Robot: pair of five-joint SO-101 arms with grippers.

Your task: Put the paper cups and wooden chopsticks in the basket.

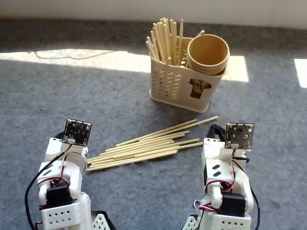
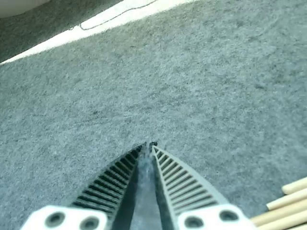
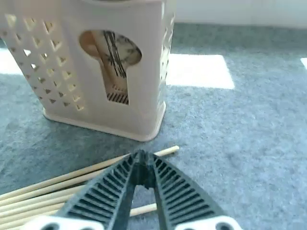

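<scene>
The carpet [image 1: 268, 143] is speckled grey, with pale sunlit bands across the upper part of the frame. The basket [image 1: 180, 86] is cream, its walls patterned with a grid of small holes and 1 keyhole-shaped cutout. The paper cups [image 1: 207, 52] are tan-brown, with a dark print visible through the cutout. The wooden chopsticks [image 1: 144, 148] are pale beige. The left claw [image 2: 148, 148] and right claw [image 3: 142, 163] are black with ribbed slats.

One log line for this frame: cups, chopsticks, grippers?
paper cups: in basket | upright chopsticks: in basket | loose chopsticks: on carpet | left gripper: shut, empty | right gripper: shut, empty
</scene>
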